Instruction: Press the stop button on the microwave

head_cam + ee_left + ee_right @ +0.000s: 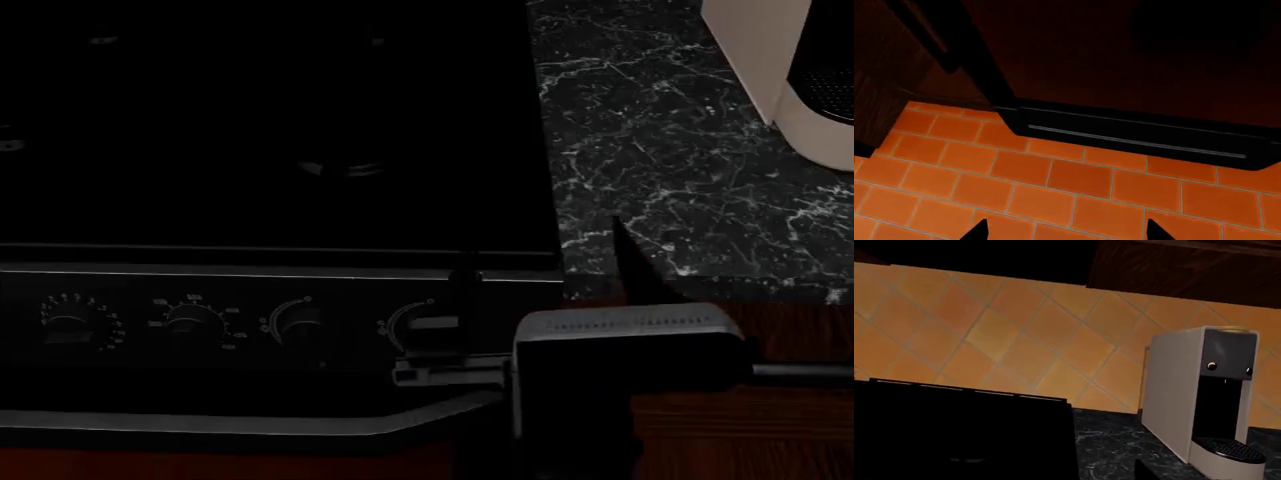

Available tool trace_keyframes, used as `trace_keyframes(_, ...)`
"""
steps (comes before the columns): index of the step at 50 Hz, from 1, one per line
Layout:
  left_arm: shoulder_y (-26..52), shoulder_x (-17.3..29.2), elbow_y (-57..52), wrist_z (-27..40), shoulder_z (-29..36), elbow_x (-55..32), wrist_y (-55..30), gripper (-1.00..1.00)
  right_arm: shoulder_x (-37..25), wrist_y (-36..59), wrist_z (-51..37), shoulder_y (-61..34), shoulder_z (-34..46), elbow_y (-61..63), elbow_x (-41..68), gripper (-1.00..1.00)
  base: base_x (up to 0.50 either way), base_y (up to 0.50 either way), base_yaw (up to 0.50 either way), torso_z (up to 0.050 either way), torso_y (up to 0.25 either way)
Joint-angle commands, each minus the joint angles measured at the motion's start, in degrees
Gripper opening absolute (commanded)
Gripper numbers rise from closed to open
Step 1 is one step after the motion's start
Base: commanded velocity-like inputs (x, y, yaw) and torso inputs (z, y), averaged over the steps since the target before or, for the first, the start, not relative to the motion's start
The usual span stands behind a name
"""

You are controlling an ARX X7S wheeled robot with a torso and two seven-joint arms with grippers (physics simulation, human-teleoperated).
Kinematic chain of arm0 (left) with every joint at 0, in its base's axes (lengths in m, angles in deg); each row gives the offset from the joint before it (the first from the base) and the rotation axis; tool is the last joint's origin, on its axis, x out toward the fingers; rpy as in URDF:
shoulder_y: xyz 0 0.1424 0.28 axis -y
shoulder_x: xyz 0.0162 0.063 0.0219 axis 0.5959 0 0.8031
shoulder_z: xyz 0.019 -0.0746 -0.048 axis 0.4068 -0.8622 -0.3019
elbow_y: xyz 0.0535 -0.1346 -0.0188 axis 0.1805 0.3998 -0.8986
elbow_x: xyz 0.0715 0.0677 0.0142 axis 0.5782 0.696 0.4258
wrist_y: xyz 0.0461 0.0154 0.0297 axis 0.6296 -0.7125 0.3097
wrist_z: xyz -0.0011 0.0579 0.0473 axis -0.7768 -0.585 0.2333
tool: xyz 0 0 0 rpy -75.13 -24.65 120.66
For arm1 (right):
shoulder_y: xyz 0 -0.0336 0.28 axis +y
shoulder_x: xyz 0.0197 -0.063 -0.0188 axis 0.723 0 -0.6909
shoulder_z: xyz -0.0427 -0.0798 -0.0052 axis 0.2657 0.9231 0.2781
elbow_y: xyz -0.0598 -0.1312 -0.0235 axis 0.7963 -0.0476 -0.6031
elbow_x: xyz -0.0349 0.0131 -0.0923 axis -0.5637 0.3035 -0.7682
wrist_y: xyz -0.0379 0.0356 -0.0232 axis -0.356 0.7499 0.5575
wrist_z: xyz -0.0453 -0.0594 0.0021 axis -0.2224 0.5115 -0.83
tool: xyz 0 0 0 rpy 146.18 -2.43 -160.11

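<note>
The microwave and its stop button do not show clearly in any view. A dark body (974,255) hangs above the stove at the edge of the right wrist view, and I cannot tell what it is. My right gripper (541,258) is open and empty, over the stove's front right corner, pointing at the back wall. In its wrist view only one fingertip (1147,471) shows against the counter. My left gripper (1067,236) is open and empty, hanging low over the orange floor tiles (1054,185) in front of the oven's bottom drawer (1134,142).
A black stove (267,150) with a row of knobs (187,322) fills the left. A dark marble counter (667,180) lies to its right with a white coffee machine (1201,400), also in the head view (801,90). An orange tiled wall (1021,335) stands behind, with dark wood cabinets (1187,265) above.
</note>
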Motion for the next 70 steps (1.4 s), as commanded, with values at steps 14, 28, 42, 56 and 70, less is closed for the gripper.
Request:
trace_keyframes(14, -5.1, -0.8, 6.9, 0.5, -4.5, 5.6, -7.8, 1.00, 1.3, 19.2, -0.1, -28.5, 2.5, 2.5, 0.0, 1.00, 0.00, 0.00, 0.00, 0.000, 0.000)
trace_keyframes(28, -5.1, -0.8, 6.9, 0.5, -4.5, 5.6, -7.8, 1.00, 3.7, 23.0, -0.9, -53.5, 2.0, -16.6, 1.8, 1.00, 0.00, 0.00, 0.00, 0.000, 0.000)
trace_keyframes(42, -5.1, -0.8, 6.9, 0.5, -4.5, 5.6, -7.8, 1.00, 4.6, 14.4, -2.9, -69.5, 2.8, -42.3, 5.9, 1.00, 0.00, 0.00, 0.00, 0.016, 0.053)
trace_keyframes(56, -5.1, -0.8, 6.9, 0.5, -4.5, 5.6, -7.8, 1.00, 5.3, 7.4, -10.2, -82.4, 5.5, -64.8, 12.9, 1.00, 0.00, 0.00, 0.00, 0.047, 0.147)
trace_keyframes(70, -5.1, -0.8, 6.9, 0.5, -4.5, 5.6, -7.8, 1.00, 5.4, -7.2, -13.3, -95.8, 28.1, -92.3, 35.4, 1.00, 0.00, 0.00, 0.00, 0.047, 0.147)
